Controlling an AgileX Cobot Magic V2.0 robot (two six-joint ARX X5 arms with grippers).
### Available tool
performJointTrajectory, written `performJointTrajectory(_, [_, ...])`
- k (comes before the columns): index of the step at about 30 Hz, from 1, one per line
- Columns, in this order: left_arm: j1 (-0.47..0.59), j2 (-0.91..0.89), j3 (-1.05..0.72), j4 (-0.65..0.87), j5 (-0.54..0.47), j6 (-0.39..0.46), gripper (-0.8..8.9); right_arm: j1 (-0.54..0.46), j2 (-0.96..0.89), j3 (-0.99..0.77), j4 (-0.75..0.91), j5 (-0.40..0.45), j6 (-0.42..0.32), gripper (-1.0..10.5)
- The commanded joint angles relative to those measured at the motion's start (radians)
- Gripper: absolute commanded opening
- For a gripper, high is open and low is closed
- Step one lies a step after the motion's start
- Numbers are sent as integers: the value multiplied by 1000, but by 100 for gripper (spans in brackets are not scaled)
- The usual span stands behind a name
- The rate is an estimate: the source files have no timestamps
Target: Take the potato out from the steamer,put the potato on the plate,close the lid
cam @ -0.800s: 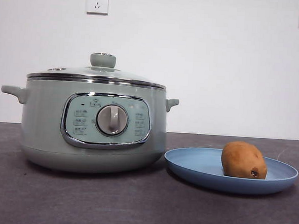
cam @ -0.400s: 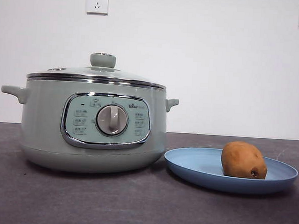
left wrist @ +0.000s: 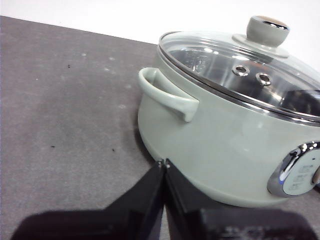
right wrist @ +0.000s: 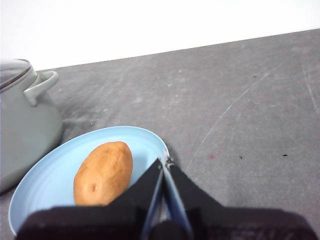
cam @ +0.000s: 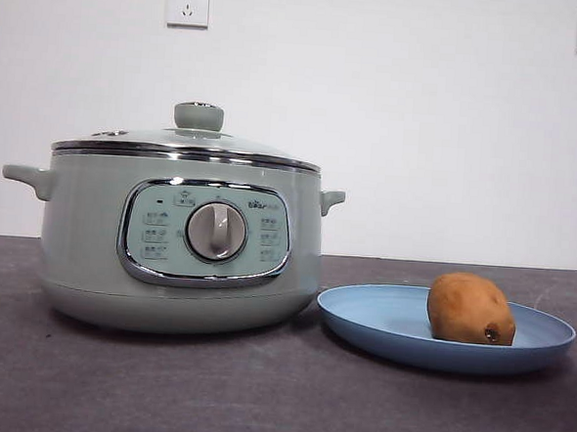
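Note:
The sage-green steamer stands on the left of the table with its glass lid seated on the rim, green knob on top. Right of it lies the light-blue plate, and the brown potato rests on the plate's right half. Neither arm shows in the front view. My left gripper is shut and empty, held back beside the steamer near its side handle, lid in sight. My right gripper is shut and empty, just off the plate, beside the potato.
The table is dark grey with a white wall behind. Two wall sockets sit high on the wall. The steamer's handle shows in the right wrist view, left of the plate.

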Motion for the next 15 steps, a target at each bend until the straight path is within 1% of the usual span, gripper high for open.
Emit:
performJointTrajectory(1, [3,-3,-9,-9,-4,-1,-3,-2,3,-11,-8,-2,10,0])
performJointTrajectory(15, [3,-3,-9,-9,-5,-1,-3,-2,12,-11,-8,-2,10,0])
